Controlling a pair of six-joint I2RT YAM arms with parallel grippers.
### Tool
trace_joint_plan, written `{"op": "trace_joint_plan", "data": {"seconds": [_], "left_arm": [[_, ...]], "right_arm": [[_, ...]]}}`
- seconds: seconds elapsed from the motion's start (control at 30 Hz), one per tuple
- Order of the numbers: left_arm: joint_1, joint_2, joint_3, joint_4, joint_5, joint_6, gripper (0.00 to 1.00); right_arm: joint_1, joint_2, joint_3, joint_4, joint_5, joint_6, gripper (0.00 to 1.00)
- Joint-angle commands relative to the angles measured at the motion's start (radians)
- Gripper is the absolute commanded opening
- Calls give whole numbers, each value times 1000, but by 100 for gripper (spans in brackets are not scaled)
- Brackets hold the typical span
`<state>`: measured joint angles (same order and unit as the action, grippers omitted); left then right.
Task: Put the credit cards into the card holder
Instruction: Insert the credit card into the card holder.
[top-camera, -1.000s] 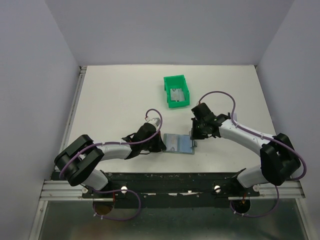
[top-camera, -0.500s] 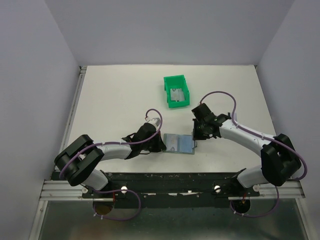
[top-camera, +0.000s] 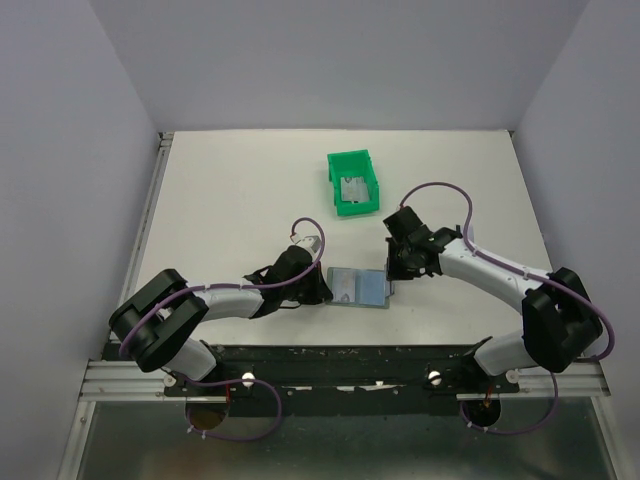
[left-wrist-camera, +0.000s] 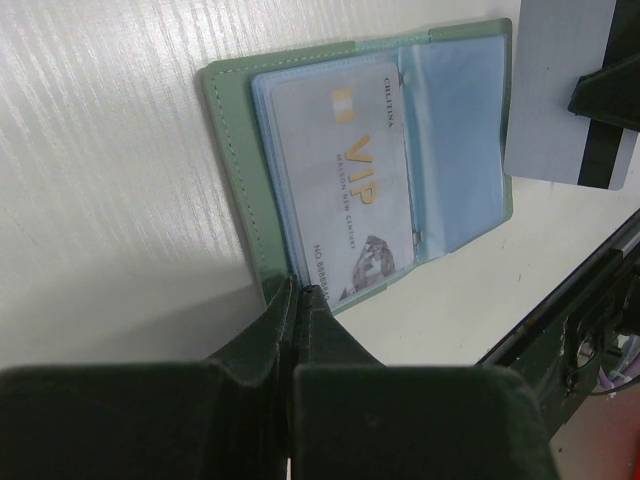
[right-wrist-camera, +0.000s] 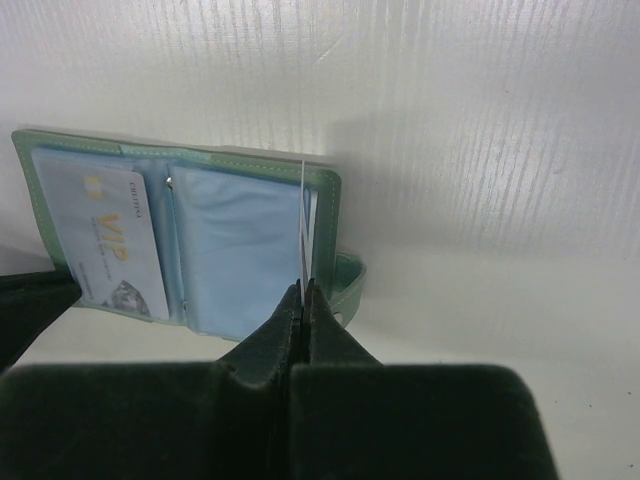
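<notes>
The card holder (top-camera: 360, 288) lies open near the table's front edge, its grey-green cover (left-wrist-camera: 232, 170) down. A pale VIP card (left-wrist-camera: 345, 185) sits in its left pocket. The right pocket (right-wrist-camera: 240, 245) is pale blue. My left gripper (left-wrist-camera: 300, 290) is shut, and its tips rest on the holder's near left edge. My right gripper (right-wrist-camera: 305, 288) is shut on a credit card (right-wrist-camera: 303, 215) seen edge-on, standing over the holder's right edge. The left wrist view shows that card (left-wrist-camera: 560, 90) as silvery with a black stripe. Another credit card (top-camera: 352, 187) lies in the bin.
A bright green plastic bin (top-camera: 368, 165) stands beyond the holder, towards the table's middle. The holder's strap tab (right-wrist-camera: 352, 285) sticks out at its right side. The dark rail (top-camera: 350, 355) of the arm bases runs just in front of the holder.
</notes>
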<state>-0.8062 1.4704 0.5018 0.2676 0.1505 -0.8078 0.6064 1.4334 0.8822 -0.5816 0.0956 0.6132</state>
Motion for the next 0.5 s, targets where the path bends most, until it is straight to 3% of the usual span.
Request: {"op": "trace_joint_plan", "data": {"seconds": [0.0, 0.47], "left_arm": [[2, 13, 18, 13, 18, 12, 0], [2, 16, 14, 18, 20, 10, 0]], "right_arm": [[-7, 24, 26, 5, -14, -10, 0], [-7, 39, 11, 51, -59, -4, 0]]}}
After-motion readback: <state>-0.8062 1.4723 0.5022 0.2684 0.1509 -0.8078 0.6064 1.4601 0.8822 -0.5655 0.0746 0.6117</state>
